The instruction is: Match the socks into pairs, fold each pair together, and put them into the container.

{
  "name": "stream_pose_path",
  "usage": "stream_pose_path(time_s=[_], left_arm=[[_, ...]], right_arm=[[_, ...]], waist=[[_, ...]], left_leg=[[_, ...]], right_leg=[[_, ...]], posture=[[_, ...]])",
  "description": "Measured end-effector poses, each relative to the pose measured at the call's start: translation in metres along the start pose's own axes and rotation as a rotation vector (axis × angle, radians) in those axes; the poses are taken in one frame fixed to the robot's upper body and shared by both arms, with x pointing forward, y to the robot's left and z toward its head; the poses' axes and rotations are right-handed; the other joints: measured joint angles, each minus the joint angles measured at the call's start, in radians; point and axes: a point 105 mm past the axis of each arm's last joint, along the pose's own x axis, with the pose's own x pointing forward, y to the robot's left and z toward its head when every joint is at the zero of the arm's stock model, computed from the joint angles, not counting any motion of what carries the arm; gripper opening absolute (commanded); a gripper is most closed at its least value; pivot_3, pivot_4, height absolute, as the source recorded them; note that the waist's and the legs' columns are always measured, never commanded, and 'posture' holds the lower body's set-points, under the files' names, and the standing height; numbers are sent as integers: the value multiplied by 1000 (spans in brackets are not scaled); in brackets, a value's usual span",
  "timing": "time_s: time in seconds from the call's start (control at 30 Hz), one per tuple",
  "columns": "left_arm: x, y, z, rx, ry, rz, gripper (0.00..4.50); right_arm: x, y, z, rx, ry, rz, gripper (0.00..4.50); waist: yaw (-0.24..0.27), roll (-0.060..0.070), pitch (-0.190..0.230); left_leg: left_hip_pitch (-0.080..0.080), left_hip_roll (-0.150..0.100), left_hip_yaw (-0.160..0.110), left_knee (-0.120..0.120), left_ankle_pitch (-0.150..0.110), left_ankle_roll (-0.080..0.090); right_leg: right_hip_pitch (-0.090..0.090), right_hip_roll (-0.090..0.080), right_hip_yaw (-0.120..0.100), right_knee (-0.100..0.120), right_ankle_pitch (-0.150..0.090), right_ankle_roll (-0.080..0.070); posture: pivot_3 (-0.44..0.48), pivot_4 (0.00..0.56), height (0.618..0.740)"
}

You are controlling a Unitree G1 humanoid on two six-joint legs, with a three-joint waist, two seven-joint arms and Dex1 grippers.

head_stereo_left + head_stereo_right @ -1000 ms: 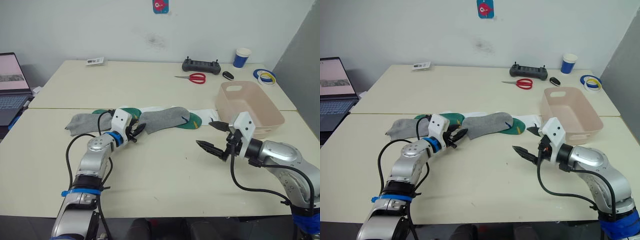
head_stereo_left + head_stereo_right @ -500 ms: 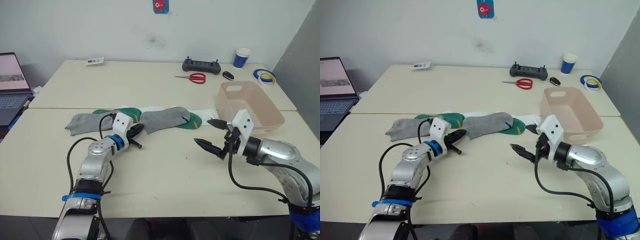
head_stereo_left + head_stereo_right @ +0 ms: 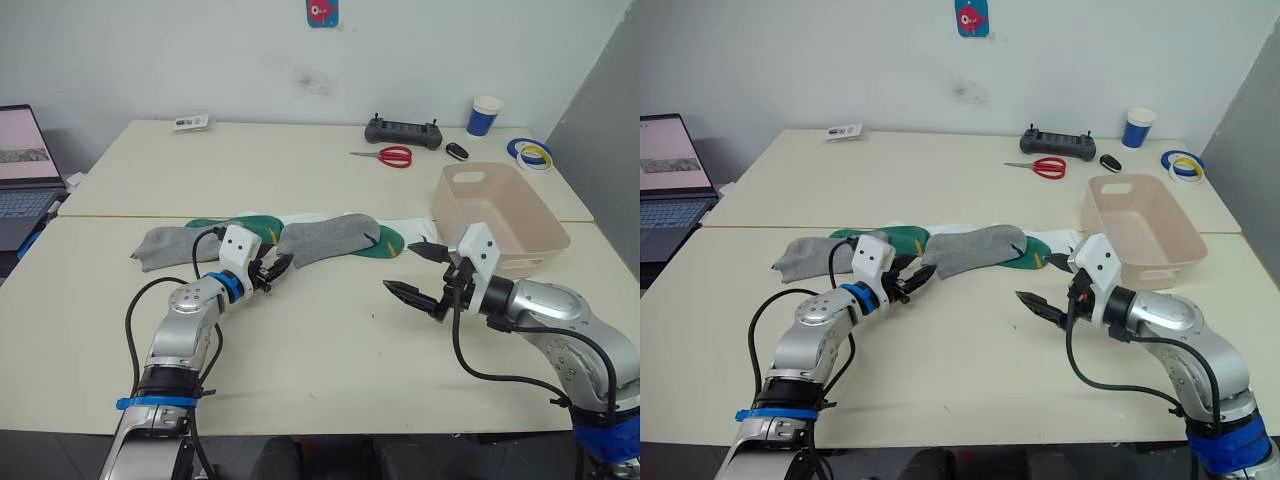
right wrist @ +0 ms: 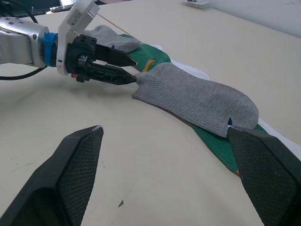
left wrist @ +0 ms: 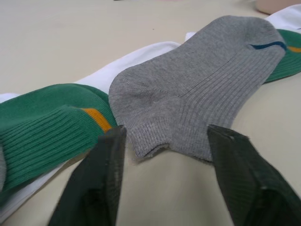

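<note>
Reaching toward the sock row, the left gripper (image 3: 279, 265) has its fingers apart, straddling the cuff of the grey sock (image 5: 197, 101) without closing. Green socks (image 5: 44, 129) and white socks (image 3: 312, 217) lie alongside. The right gripper (image 3: 419, 272) hovers spread wide beside the empty container (image 3: 500, 216).

L gripper (image 3: 278, 267) low, fingers apart; R gripper (image 3: 420, 272) raised (spread wide)
</note>
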Motion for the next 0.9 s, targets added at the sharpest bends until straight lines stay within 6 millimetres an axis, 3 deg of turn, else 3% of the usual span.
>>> stream_pose_path(time_s=[0.07,0.27,0.7,0.73,0.9], left_arm=[[6,0,0,4,0,8,4479],[15,3,-5,16,35,22,4479],[25,-3,-5,5,32,-11,197],[25,-3,-5,6,32,-10,30],[22,-4,-3,14,24,-10,30]], right_arm=[[-1,-1,0,-3,4,-1,4500],[-3,-1,-5,6,18,-7,4500],[-4,-1,-10,24,27,-31,4500],[-4,-1,-10,24,27,-31,4500],[-4,-1,-10,25,25,-31,4500]], waist=[[0,0,0],[0,0,0],[-1,0,0],[-1,0,0],[-1,0,0]], left_leg=[[0,0,0,0,0,0],[0,0,0,0,0,0],[0,0,0,0,0,0],[0,0,0,0,0,0],[0,0,0,0,0,0]], right_leg=[[0,0,0,0,0,0],[0,0,0,0,0,0],[0,0,0,0,0,0],[0,0,0,0,0,0],[0,0,0,0,0,0]], posture=[[0,150,740],[0,150,740],[0,150,740],[0,150,740],[0,150,740]])
